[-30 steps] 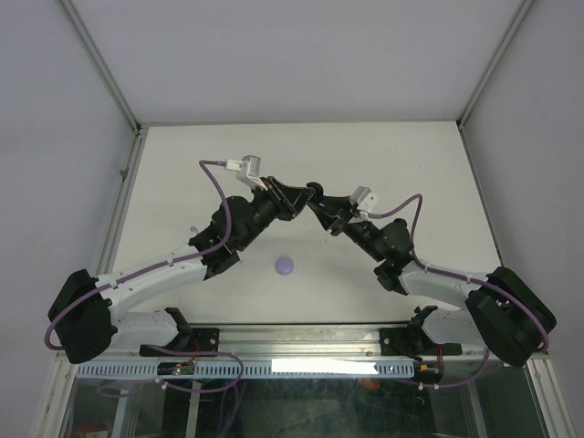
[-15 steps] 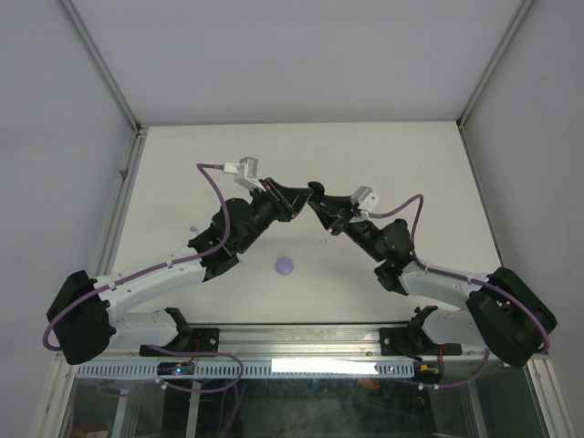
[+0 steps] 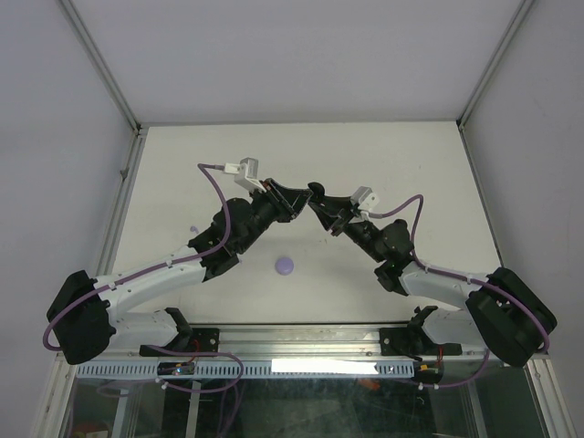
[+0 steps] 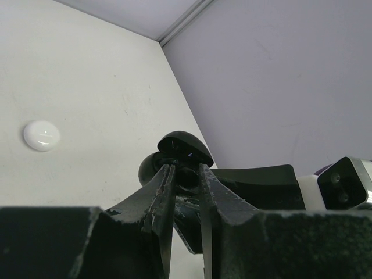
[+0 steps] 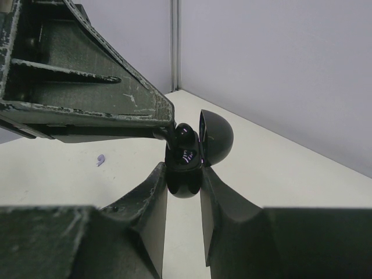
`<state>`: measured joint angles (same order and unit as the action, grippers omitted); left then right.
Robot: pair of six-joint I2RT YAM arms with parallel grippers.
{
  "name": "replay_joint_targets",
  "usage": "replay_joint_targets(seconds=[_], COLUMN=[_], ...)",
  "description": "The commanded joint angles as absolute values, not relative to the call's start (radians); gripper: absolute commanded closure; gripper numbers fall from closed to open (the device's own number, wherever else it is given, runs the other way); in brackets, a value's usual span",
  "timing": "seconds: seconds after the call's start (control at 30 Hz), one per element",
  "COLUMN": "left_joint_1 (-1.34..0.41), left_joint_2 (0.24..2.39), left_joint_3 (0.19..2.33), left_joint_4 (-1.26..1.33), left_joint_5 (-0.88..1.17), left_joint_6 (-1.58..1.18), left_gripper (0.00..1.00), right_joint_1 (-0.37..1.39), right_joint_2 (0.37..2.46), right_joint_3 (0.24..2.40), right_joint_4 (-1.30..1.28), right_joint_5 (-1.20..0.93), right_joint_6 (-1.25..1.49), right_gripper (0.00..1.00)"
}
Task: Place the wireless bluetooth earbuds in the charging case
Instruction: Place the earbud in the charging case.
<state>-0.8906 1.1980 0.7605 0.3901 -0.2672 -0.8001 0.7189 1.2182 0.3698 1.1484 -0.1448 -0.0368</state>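
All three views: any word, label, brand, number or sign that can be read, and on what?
None can be read.
The open black charging case in the right gripper and the black earbud in the left gripper show no print.
The white round case and the lavender round case are plain.
The white strip along the bottom of the top view is washed out; any text there cannot be told.

White table [image 3: 182,164] between pale grey walls [image 3: 292,55]
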Motion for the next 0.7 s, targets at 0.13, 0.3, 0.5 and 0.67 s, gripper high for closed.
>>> replay_joint_targets(seconds=[0.13, 0.3, 0.5, 0.67], left_joint_1=[-0.895, -0.894, -0.895, -0.894], left_joint_2=[1.169, 1.160, 1.152, 1.164], left_joint_3=[0.762, 0.774, 0.786, 0.810], left_joint_4=[0.357, 0.344, 0.350, 0.361], left_joint_5=[-0.301, -0.279, -0.232, -0.164], left_joint_6=[-0.785, -0.763, -0.712, -0.675], left_gripper=[0.72, 0.65, 0.61, 0.59], right_joint_1=[0.721, 0.721, 0.719, 0.719], right_joint_2=[1.197, 1.201, 1.202, 1.203], right_joint_3=[0.381, 0.380, 0.380, 0.380], right_joint_4=[1.258, 1.258, 1.256, 1.254], right_joint_5=[-0.115, -0.114, -0.115, -0.118], right_joint_6=[-0.027, -0.027, -0.025, -0.025], right_gripper=[1.00, 1.00, 1.00, 1.00])
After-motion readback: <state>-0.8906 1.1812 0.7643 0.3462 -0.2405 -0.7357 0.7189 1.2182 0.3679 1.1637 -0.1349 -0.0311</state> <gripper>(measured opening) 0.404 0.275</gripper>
